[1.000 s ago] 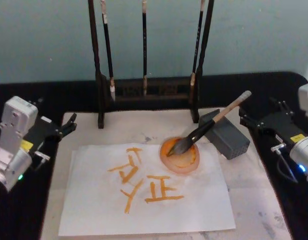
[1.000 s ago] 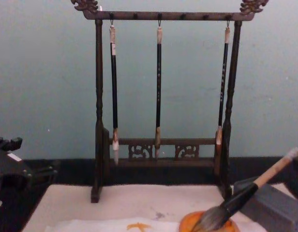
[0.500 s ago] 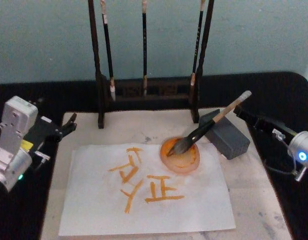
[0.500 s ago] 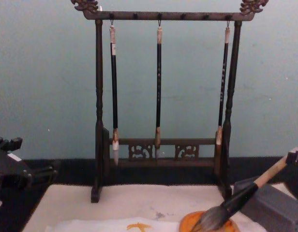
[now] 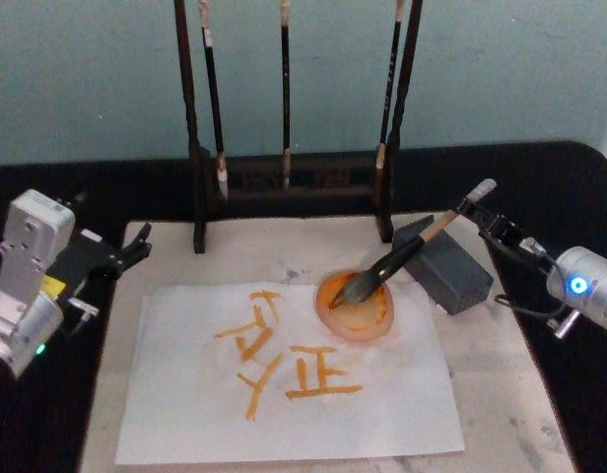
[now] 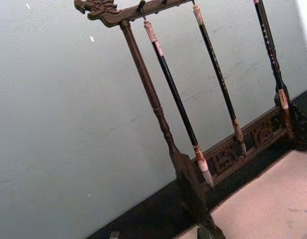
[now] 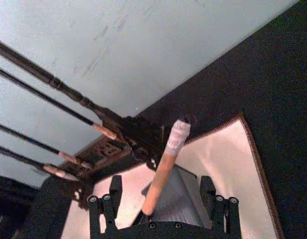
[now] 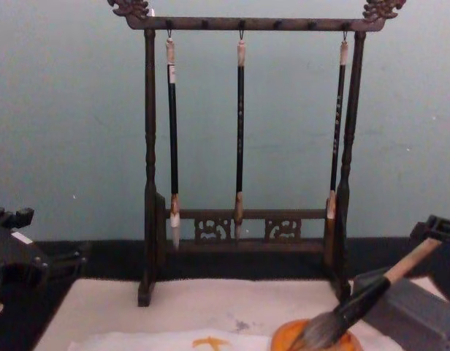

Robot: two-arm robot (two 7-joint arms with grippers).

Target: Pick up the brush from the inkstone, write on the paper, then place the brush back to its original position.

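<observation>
Before closing the spread jaws of the right gripper (image 7: pixel 161 185), astride the handle at centre right, align them square to the brush (image 5: pixel 402 256), propped tuft-down in the orange dish (image 5: pixel 372 320); leave the left gripper (image 5: pixel 134 248) parked far left.

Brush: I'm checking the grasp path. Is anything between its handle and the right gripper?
Nothing visible does. The right gripper has open fingers flanking the brush at its tan handle end; the grey block lies under the handle, not between.
</observation>
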